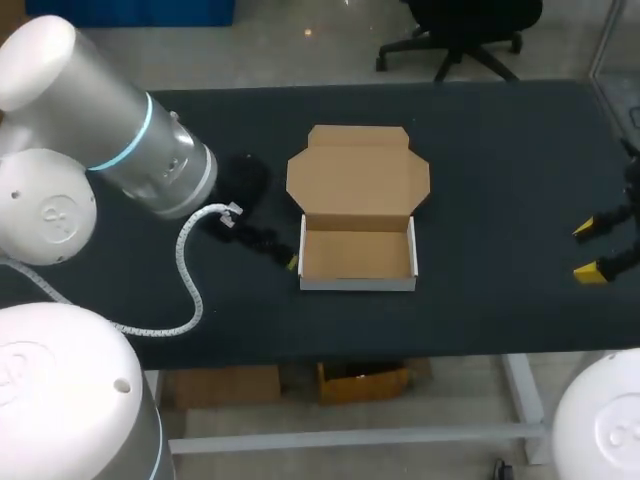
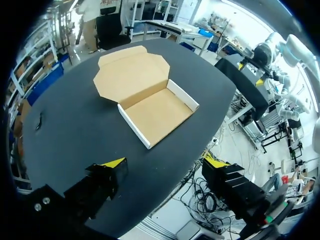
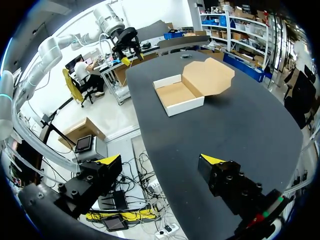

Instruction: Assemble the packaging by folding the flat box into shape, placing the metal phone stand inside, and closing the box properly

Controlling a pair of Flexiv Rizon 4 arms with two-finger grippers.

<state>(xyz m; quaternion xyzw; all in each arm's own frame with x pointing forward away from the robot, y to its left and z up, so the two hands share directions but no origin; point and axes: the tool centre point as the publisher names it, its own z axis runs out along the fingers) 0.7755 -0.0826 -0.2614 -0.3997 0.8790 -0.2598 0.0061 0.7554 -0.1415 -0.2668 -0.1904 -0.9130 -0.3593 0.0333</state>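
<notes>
box (image 1: pixel 357 255) folded, lid open, bare floor showing | left pincer (image 2: pixel 165 162) apart | right pincer (image 1: pixel 588 250) apart

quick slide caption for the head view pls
Folded cardboard box lies open and empty on the black table, left gripper beside its corner, right gripper open off to the side.

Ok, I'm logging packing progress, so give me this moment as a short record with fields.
box: folded into shape, on the table, tray empty
lid: open, folded back
phone stand: not in the box; cannot pick it out
left gripper: open, holding nothing, close beside the box
right gripper: open, holding nothing, well apart from the box
left to do: placing the stand, closing
</notes>
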